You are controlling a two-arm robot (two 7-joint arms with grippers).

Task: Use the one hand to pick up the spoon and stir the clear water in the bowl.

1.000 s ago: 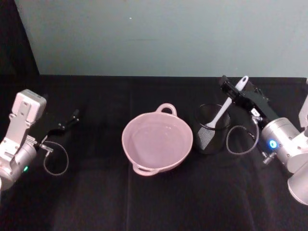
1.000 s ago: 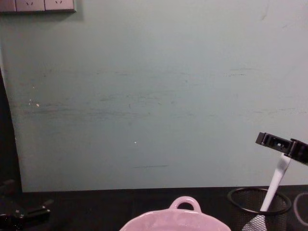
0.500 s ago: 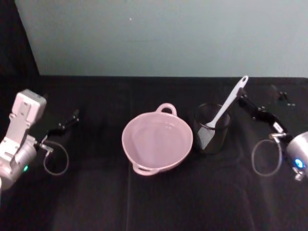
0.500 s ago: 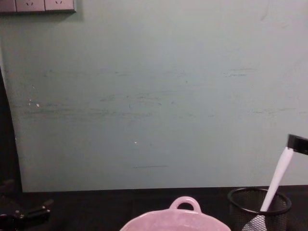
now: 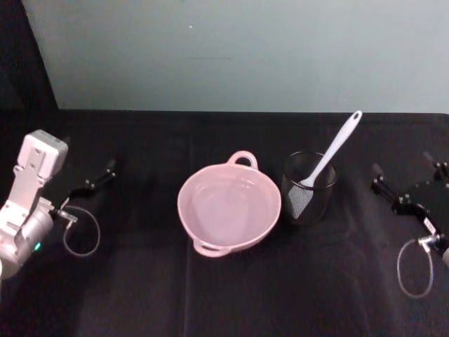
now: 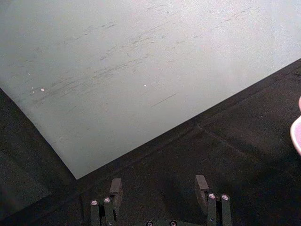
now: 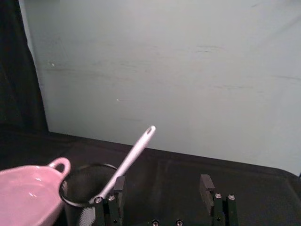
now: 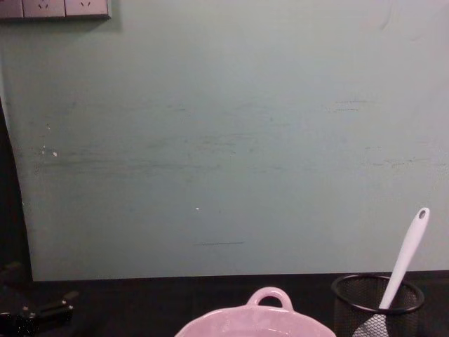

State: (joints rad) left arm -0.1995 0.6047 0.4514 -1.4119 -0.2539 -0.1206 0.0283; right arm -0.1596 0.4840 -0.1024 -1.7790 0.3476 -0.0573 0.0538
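Note:
The pale pink bowl stands mid-table, and the clear water in it shows the pink bottom. To its right the white spoon leans in a black wire-mesh cup, its broad head down inside and its handle pointing up toward the wall. My right gripper hovers open and empty to the right of the cup, well apart from the spoon. In the right wrist view the spoon rises just past the gripper's spread fingers. My left gripper rests open at the far left.
A black cloth covers the table, and a pale green wall runs along its far edge. A cable loop hangs by the right wrist, another by the left. Bare cloth lies in front of the bowl.
My right gripper has pulled back from the spoon's handle to the right and toward me. The spoon stays leaning in the mesh cup. The left arm is unmoved.

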